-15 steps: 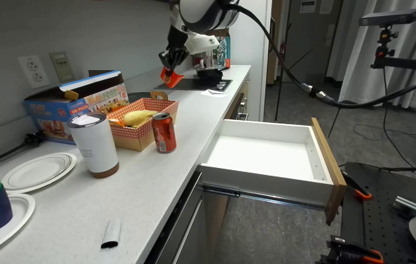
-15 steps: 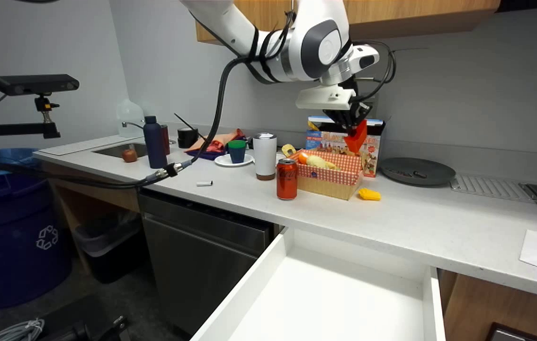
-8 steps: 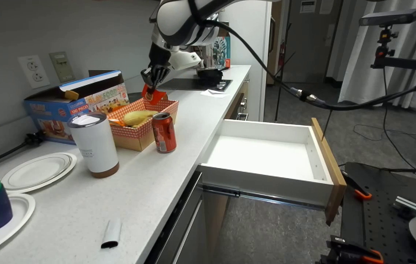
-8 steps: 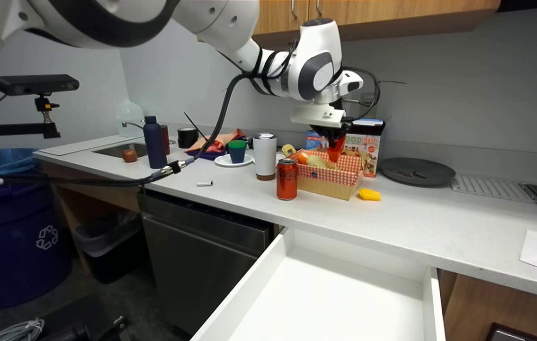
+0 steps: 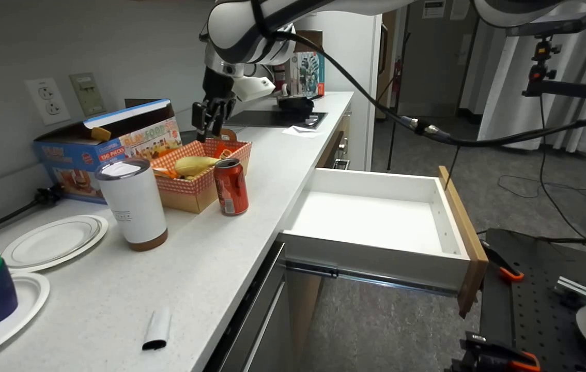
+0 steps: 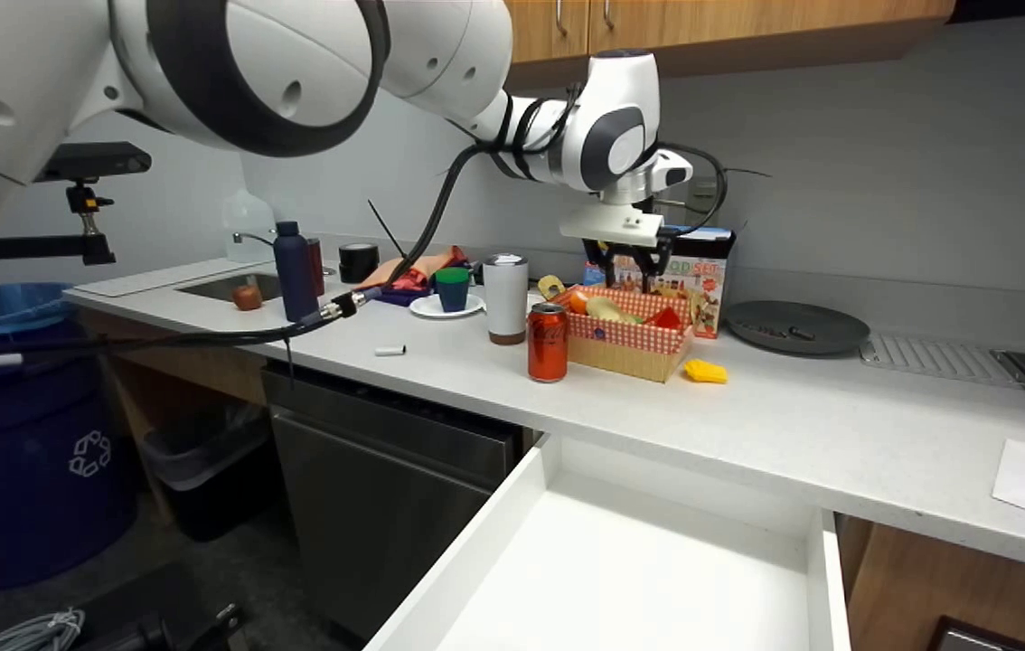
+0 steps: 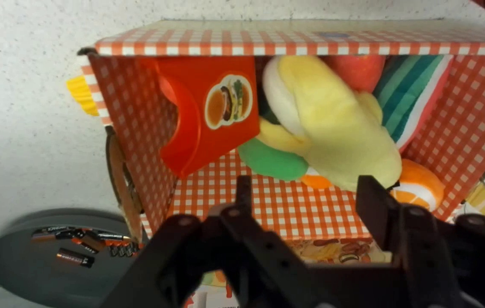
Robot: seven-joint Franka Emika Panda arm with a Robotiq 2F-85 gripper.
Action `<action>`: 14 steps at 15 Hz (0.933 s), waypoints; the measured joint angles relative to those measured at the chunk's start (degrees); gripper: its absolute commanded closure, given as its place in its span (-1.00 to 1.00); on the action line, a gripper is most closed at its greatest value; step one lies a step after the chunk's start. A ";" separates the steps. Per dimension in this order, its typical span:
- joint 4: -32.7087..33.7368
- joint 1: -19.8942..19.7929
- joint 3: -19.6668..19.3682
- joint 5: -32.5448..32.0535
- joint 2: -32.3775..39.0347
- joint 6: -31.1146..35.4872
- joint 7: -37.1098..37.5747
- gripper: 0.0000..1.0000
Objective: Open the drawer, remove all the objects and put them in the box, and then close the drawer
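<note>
Closest to me is the drawer [image 6: 639, 579], sticking well out, in front of the box [image 6: 621, 358] and lower than it, its white floor showing. Up on the tabletop [image 6: 847, 416], a red can [image 6: 548, 344] stands upright just in front of the box, by its left end as I look at it. A small yellow piece [image 6: 704, 371] lies outside the box, just beside its right end. The box has an orange-checked rim, and looking down into it I see a red fry holder [image 7: 217, 134] at the right end, then a long yellow soft toy [image 7: 345, 128] around the box's middle, with a green piece [image 7: 273, 161] beside it. Toward the box's left end are a striped wedge [image 7: 411, 94] and an orange toy fruit [image 7: 420, 184]. The tool [image 6: 628, 280] hangs just above the box, toward its back edge, its two fingers [image 7: 371, 203] spread with a gap between them; the fry holder lies apart from them. Left of the box stands a white tumbler [image 6: 505, 298], and farther left a plate [image 6: 427, 307] carries a green-rimmed cup [image 6: 452, 289]. To the right of the box, somewhat back, a gray pan [image 6: 838, 327] holds some batteries [image 7: 75, 257]. Right behind the box stands a blue cardboard box [image 5: 109, 155].
</note>
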 measured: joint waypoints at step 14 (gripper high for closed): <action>-17.02 -0.33 -6.59 -1.50 -15.09 -12.81 0.28 -1.00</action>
